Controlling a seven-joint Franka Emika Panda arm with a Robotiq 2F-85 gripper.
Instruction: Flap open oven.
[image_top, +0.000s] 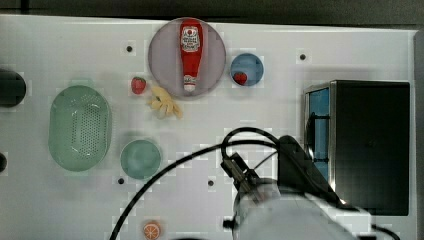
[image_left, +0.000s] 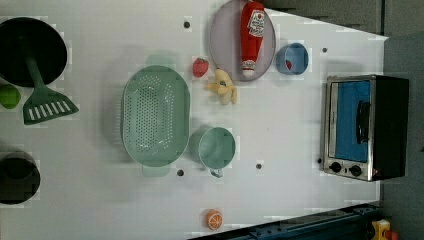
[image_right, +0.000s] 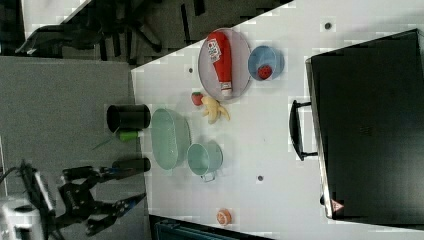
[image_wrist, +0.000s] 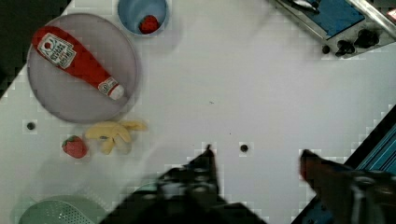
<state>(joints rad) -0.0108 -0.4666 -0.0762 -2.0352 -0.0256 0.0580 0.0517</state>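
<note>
The single pale grey robot arm (image_top: 295, 215) was seen low in the top view, its dark wrist section angled toward the top view's upper left, with a black cable looped beside it. In the wrist view, the black two-fingered tool (image_wrist: 257, 163) was seen with its fingers (image_wrist: 203, 163) spread wide apart, nothing held between them, poised above the white surface (image_wrist: 243, 93).

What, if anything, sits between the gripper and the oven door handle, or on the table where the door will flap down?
Nothing visible. In the wrist view the open gripper hangs over bare table, with the oven beyond it. In the left view the table before the door handle is bare; the blue bowl sits off to one side.
</note>
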